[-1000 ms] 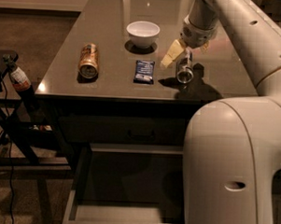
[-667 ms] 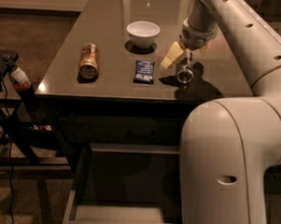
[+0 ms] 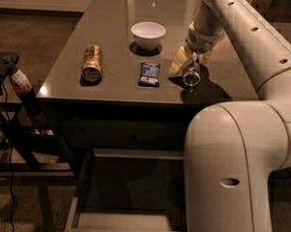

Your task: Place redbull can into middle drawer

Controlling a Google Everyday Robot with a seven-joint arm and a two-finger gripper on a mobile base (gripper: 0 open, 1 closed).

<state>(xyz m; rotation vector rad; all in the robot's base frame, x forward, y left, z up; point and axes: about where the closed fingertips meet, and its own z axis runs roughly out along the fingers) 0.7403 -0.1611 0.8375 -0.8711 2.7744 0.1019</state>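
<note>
The redbull can (image 3: pixel 191 75) is a slim silver can at the right of the dark tabletop, its shiny top facing the camera. My gripper (image 3: pixel 190 66) comes down from the arm at the upper right and is closing around the can, with a cream finger (image 3: pixel 179 63) against its left side. The can is at or just above the table surface; I cannot tell which. The middle drawer (image 3: pixel 82 192) stands pulled out below the table's front edge, with a dark interior and a lighter front (image 3: pixel 126 224) at the bottom of the view.
On the table (image 3: pixel 111 19) lie an orange-brown can (image 3: pixel 91 63) on its side at the left, a dark blue packet (image 3: pixel 150 73) in the middle and a white bowl (image 3: pixel 148 35) behind it. The robot's large body (image 3: pixel 230 175) covers the right foreground. A black stand (image 3: pixel 14 126) is at the left.
The can stays in the same place, but the gripper has moved down slightly and started to close. The view of the robot's body in the foreground has also shifted slightly.
</note>
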